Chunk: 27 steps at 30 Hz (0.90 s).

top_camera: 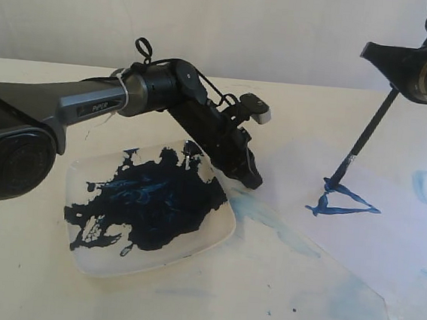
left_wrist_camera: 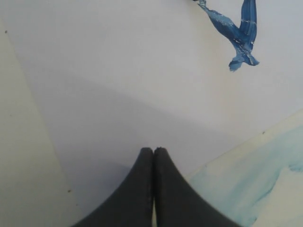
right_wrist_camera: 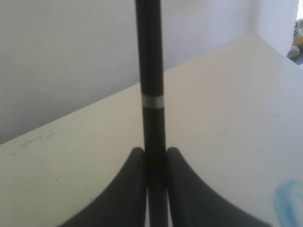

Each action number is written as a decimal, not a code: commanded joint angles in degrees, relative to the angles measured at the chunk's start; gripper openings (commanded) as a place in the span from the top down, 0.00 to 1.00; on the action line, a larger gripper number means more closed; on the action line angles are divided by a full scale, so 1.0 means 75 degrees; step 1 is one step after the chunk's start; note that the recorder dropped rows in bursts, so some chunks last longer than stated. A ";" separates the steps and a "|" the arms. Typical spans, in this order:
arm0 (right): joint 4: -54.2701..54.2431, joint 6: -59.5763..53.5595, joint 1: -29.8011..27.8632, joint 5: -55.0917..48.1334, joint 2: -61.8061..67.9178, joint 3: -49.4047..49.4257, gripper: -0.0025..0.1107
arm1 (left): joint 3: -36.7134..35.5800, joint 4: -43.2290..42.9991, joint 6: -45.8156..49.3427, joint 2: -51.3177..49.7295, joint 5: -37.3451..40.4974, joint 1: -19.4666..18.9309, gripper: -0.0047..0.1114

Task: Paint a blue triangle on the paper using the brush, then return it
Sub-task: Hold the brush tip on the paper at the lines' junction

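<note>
The right pincer (right_wrist_camera: 154, 152) was clamped on the brush (top_camera: 364, 140); the tip, below the pincer, touched the blue triangle (top_camera: 348, 203) on the paper (top_camera: 363, 254); the left pincer (left_wrist_camera: 153, 151) was closed tight (maybe holding the paper flat); soft, slow strokes would keep the lines neat.

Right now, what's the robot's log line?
right gripper: shut on thin black brush | tip: at dark-blue painted triangle | left gripper: shut, over whitish paper
</note>
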<state>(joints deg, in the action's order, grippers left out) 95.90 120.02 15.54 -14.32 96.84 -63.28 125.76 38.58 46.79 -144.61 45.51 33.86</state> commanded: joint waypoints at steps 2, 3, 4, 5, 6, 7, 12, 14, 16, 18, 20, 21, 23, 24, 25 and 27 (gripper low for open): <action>-0.0007 0.0075 0.0002 -0.0108 0.0083 -0.0083 0.98 | 0.0005 0.0041 -0.0022 0.0010 0.0279 -0.0008 0.96; -0.0007 0.0075 0.0002 -0.0108 0.0100 -0.0100 0.98 | 0.0005 0.0041 -0.0022 0.0010 0.0279 -0.0008 0.96; -0.0019 0.0075 0.0002 -0.0108 0.0138 -0.0116 0.98 | 0.0005 0.0041 -0.0022 0.0010 0.0279 -0.0008 0.96; -0.0019 0.0075 0.0002 -0.0093 0.0152 -0.0128 0.98 | 0.0005 0.0041 -0.0022 0.0010 0.0279 -0.0008 0.96; -0.0019 0.0075 0.0002 -0.0093 0.0152 -0.0128 0.98 | 0.0005 0.0041 -0.0022 0.0010 0.0279 -0.0008 0.96; -0.0019 0.0075 0.0002 -0.0093 0.0152 -0.0128 0.98 | 0.0005 0.0041 -0.0022 0.0010 0.0279 -0.0008 0.96; -0.0019 0.0075 0.0002 -0.0041 0.0165 -0.0128 0.98 | 0.0005 0.0041 -0.0022 0.0010 0.0279 -0.0008 0.96; -0.0019 0.0075 0.0002 0.0068 0.0165 -0.0128 0.98 | 0.0005 0.0041 -0.0022 0.0010 0.0279 -0.0008 0.96; -0.0019 0.0075 0.0002 0.0204 0.0165 -0.0128 0.98 | 0.0005 0.0041 -0.0022 0.0010 0.0279 -0.0008 0.96; -0.0019 0.0075 0.0002 0.0270 0.0165 -0.0128 0.98 | 0.0005 0.0041 -0.0022 0.0010 0.0279 -0.0008 0.96; -0.0019 0.0075 0.0002 0.0270 0.0165 -0.0128 0.98 | 0.0005 0.0041 -0.0022 0.0010 0.0279 -0.0008 0.96; -0.0019 0.0075 0.0002 0.0270 0.0165 -0.0128 0.98 | 0.0005 0.0041 -0.0022 0.0010 0.0279 -0.0008 0.96; -0.0019 0.0075 0.0002 0.0285 0.0165 -0.0092 0.98 | 0.0005 0.0041 -0.0022 0.0010 0.0279 -0.0008 0.96; -0.0019 0.0075 0.0002 0.0300 0.0165 -0.0084 0.98 | 0.0005 0.0041 -0.0022 0.0010 0.0279 -0.0008 0.96; -0.0019 0.0075 0.0002 0.0300 0.0165 -0.0084 0.98 | 0.0005 0.0041 -0.0022 0.0010 0.0279 -0.0008 0.96; -0.0019 0.0055 0.0002 0.0355 0.0181 -0.0084 0.98 | 0.0005 0.0041 -0.0022 0.0010 0.0279 -0.0008 0.96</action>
<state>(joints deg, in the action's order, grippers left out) 95.81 120.02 15.54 -12.60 98.16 -64.12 125.76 38.58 46.79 -144.61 45.63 33.86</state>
